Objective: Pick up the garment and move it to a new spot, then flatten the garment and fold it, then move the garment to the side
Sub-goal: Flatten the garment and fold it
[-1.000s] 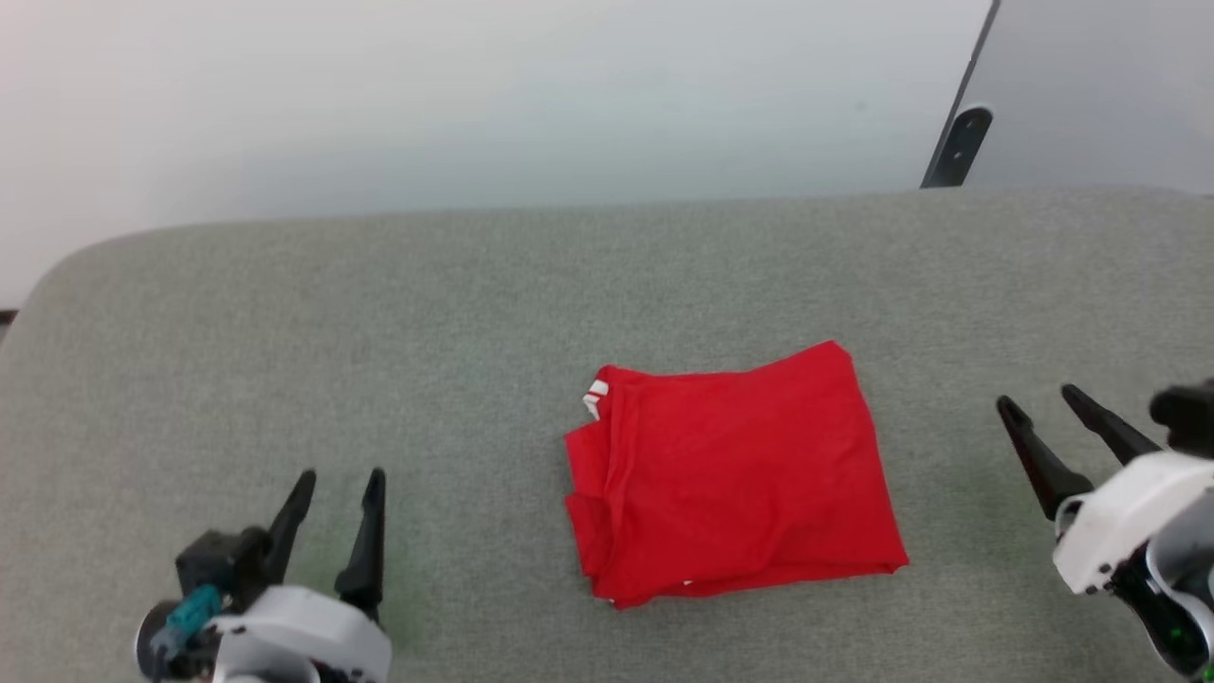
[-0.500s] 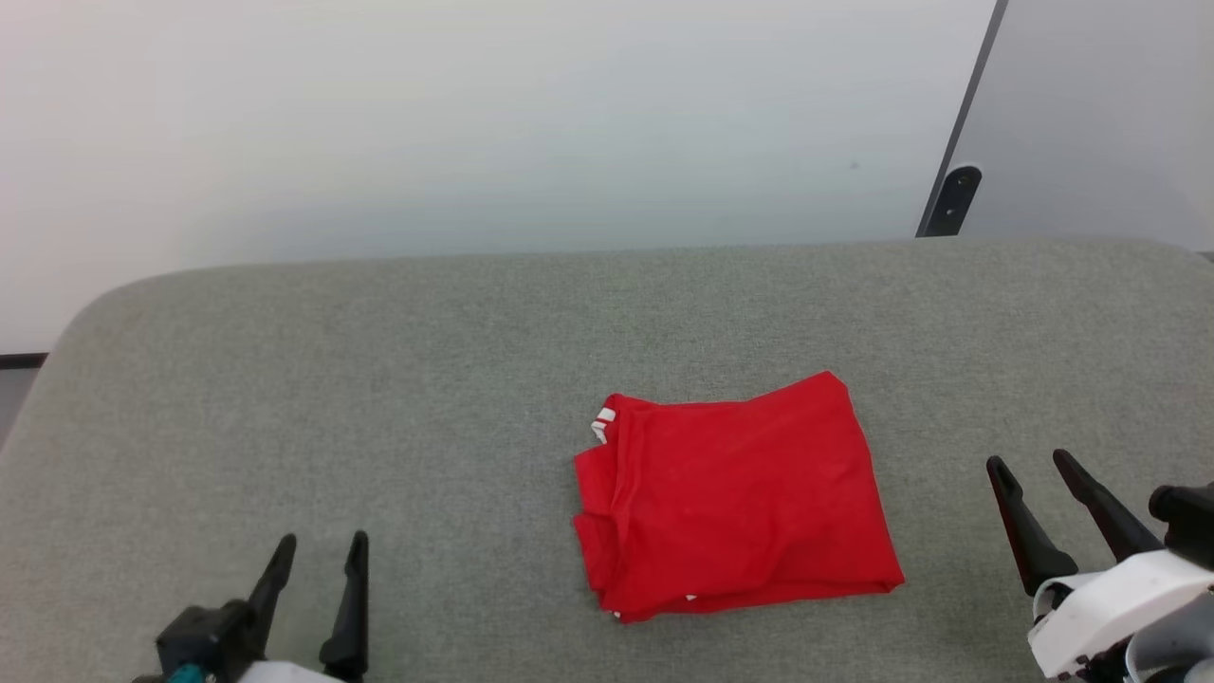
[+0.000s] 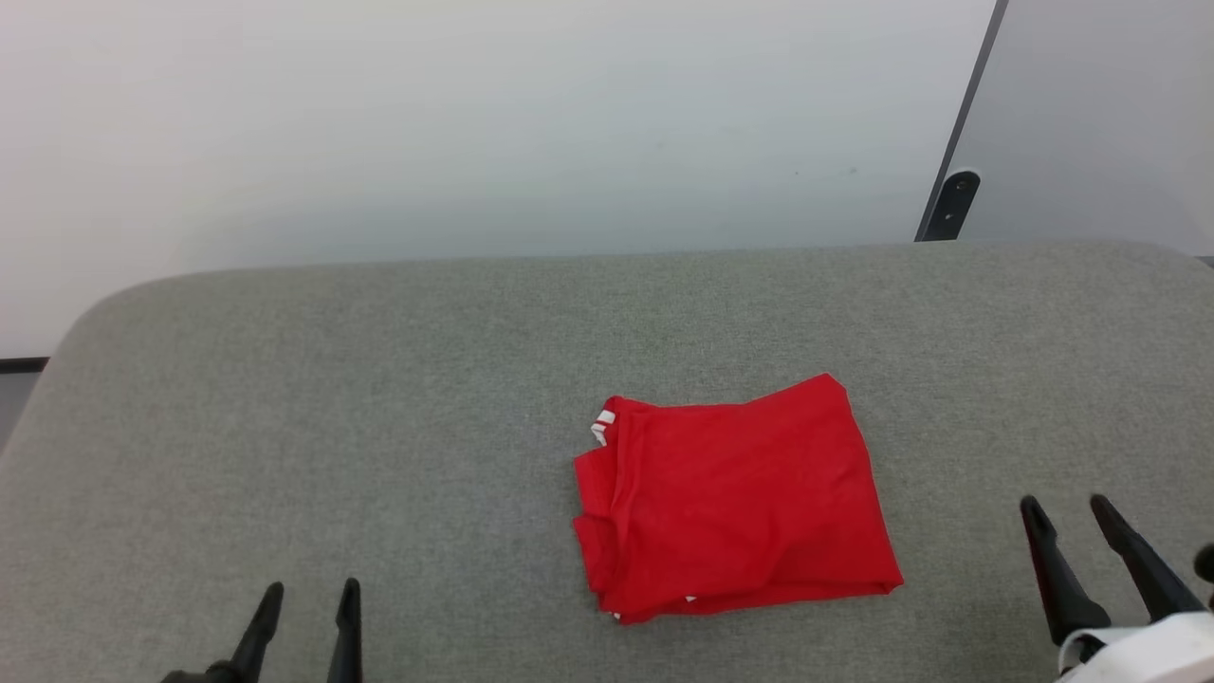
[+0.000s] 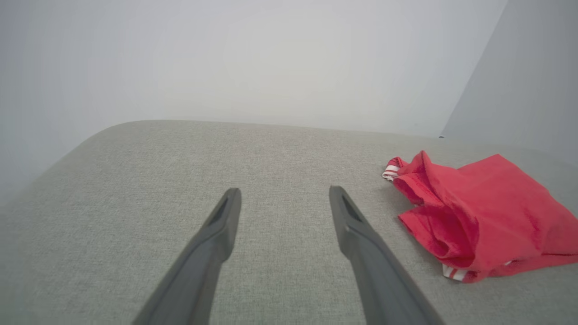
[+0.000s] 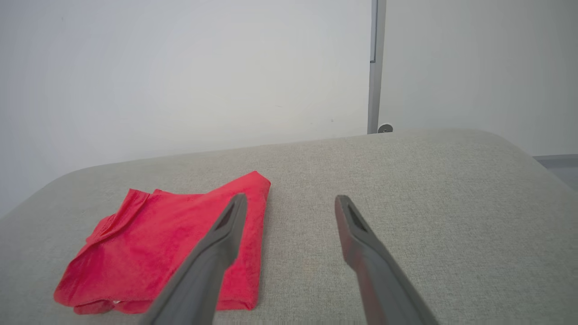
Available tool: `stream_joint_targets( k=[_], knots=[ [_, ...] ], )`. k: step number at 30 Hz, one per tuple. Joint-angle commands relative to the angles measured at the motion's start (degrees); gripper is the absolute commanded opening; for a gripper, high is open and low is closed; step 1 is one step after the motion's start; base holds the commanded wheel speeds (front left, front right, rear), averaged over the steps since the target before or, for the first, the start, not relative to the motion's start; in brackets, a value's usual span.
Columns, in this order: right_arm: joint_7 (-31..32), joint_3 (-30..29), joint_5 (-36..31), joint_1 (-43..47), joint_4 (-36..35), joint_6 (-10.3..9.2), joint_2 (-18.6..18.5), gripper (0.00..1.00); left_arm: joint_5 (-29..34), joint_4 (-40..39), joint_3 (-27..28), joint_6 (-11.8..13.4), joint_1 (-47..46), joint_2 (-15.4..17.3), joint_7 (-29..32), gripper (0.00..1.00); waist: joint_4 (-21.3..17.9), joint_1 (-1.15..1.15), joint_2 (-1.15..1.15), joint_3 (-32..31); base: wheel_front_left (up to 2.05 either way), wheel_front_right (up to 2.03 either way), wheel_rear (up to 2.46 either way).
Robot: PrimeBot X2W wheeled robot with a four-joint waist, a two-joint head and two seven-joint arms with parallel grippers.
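Observation:
The garment [image 3: 735, 498] lies folded into a red rectangle on the grey cushioned surface [image 3: 379, 379], right of centre, with a bit of white striped trim at its upper left corner. It also shows in the left wrist view as the garment [image 4: 483, 212] at the right, and in the right wrist view as the garment [image 5: 171, 243] at the lower left. My left gripper [image 3: 310, 593] is open at the bottom left, well clear of it. My right gripper [image 3: 1067, 507] is open at the bottom right, apart from the shirt's right edge. Both hold nothing.
A pale wall [image 3: 474, 123] rises behind the surface's far edge. A dark post with a round foot [image 3: 953, 204] stands at the back right beside a grey panel. The surface's rounded left corner [image 3: 85, 323] drops off at the left.
Both grippers have drawn back toward the bottom edge of the head view. The camera tilted up between the earliest frame and the later ones. The garment lies where it was.

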Motion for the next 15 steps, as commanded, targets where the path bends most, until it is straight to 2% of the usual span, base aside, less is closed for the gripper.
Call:
stream_joint_targets(
  k=[1,7,15],
  knots=[
    [0.31,-0.49,-0.12,0.72,-0.41,-0.08,0.44,1.0,0.31,-0.62,0.15,0.33,0.44,0.2,0.02,1.0,0.02,0.0,0.0,0.05,0.0,0.0,0.0],
    [1.95,-2.34,-0.87,3.29,-3.51,-0.08,2.06,1.0,0.59,-5.11,0.13,1.95,2.48,0.22,1.24,1.0,0.16,0.0,0.0,0.41,0.0,0.0,0.0],
    [3.3,-3.02,-1.29,3.77,-4.88,-0.08,2.74,1.0,0.39,-6.4,-0.3,2.39,2.99,0.22,1.78,1.0,0.09,0.0,0.0,0.59,0.0,0.0,0.0]
  ],
)
